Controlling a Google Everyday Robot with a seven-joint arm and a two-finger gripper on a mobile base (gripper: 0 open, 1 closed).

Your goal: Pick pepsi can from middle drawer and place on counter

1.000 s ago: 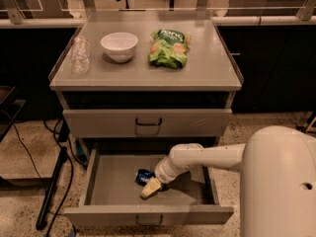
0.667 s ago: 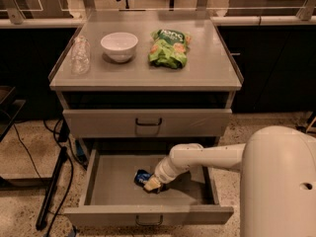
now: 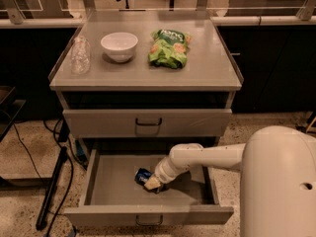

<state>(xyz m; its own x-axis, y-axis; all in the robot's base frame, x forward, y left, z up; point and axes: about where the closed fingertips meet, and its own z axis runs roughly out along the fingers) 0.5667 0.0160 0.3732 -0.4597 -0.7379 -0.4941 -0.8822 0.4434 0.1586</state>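
Observation:
The middle drawer (image 3: 111,184) is pulled open below the cabinet. The pepsi can (image 3: 141,175), dark blue, lies on its grey floor near the middle. My gripper (image 3: 152,183) reaches down into the drawer from the right. It sits right against the can's right end and covers part of it. The can rests on the drawer floor. The counter (image 3: 202,68) is the grey worktop above.
On the counter stand a white bowl (image 3: 119,46), a green snack bag (image 3: 169,49) and a clear plastic bottle (image 3: 80,56). The upper drawer (image 3: 148,123) is closed. My white arm (image 3: 207,157) crosses the drawer's right side. Cables and a dark stand leg (image 3: 52,189) lie on the floor at left.
My gripper has shifted slightly up and toward the can, from just in front of it to against its right end. The can has not moved.

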